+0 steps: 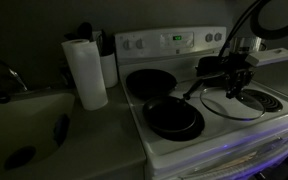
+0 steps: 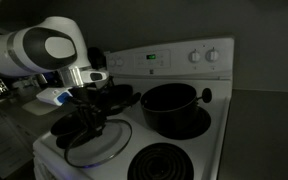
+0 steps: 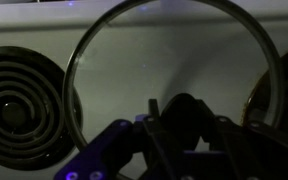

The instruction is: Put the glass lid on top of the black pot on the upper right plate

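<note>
My gripper [image 1: 236, 85] [image 2: 89, 122] [image 3: 184, 118] is shut on the centre knob of the glass lid [image 1: 234, 105] [image 2: 104, 148] [image 3: 154, 60]. It holds the lid roughly flat, low over the front of the white stove. The black pot [image 2: 172, 108] [image 1: 212, 66] stands uncovered on a back burner beside the control panel. In an exterior view it shows partly behind my gripper. The lid is beside the pot, nearer the stove's front, and apart from it. The plate under the pot shows around the pot's base.
Two shallow black frying pans [image 1: 149, 82] [image 1: 174, 118] sit on the other side of the stove. A bare coil burner [image 2: 169, 162] [image 3: 14, 105] lies in front of the pot. A paper towel roll [image 1: 86, 72] and a sink [image 1: 24, 125] are on the counter.
</note>
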